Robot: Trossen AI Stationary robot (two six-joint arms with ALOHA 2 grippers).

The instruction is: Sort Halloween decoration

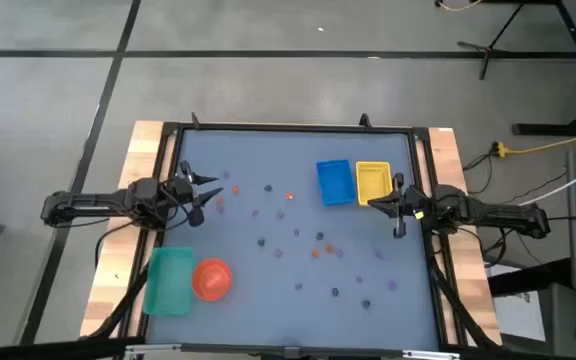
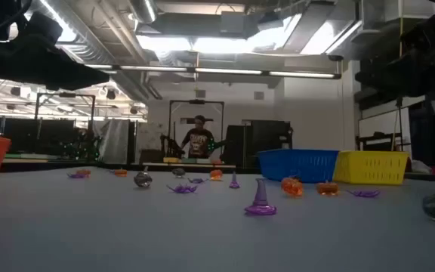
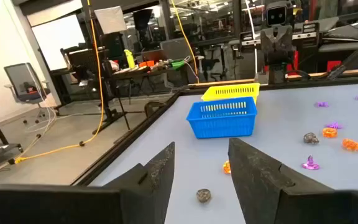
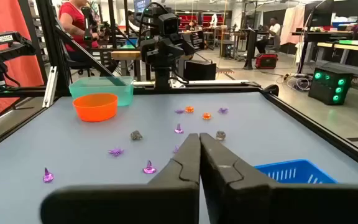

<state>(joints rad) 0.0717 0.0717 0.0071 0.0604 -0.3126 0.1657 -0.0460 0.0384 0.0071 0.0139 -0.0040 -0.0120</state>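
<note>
The Halloween decoration (image 1: 298, 235) lies scattered as tiny orange, purple and dark grey pieces over the middle of the grey tabletop (image 1: 268, 300), from about 10 o'clock near the left arm down to 5 o'clock near the front edge. None of the pieces can be seen inside a tray. The blue tray (image 1: 335, 182) and the yellow tray (image 1: 372, 182) stand side by side, touching, at about 1 o'clock. The green tray (image 1: 171, 279) sits at 8 o'clock with the round orange bowl (image 1: 211, 279) just beside it toward the centre.

The left tool (image 3: 201, 165) hangs at 9 o'clock above the tabletop, its fingers apart and empty; in its wrist view a small dark grey piece (image 3: 204, 196) lies on the tabletop between them, untouched. The right tool (image 4: 199, 158) hangs at 3 o'clock, just beside the yellow tray, fingers pressed together with nothing in them

In the low view a person (image 2: 198, 141) shows in the room far behind the tabletop
</note>
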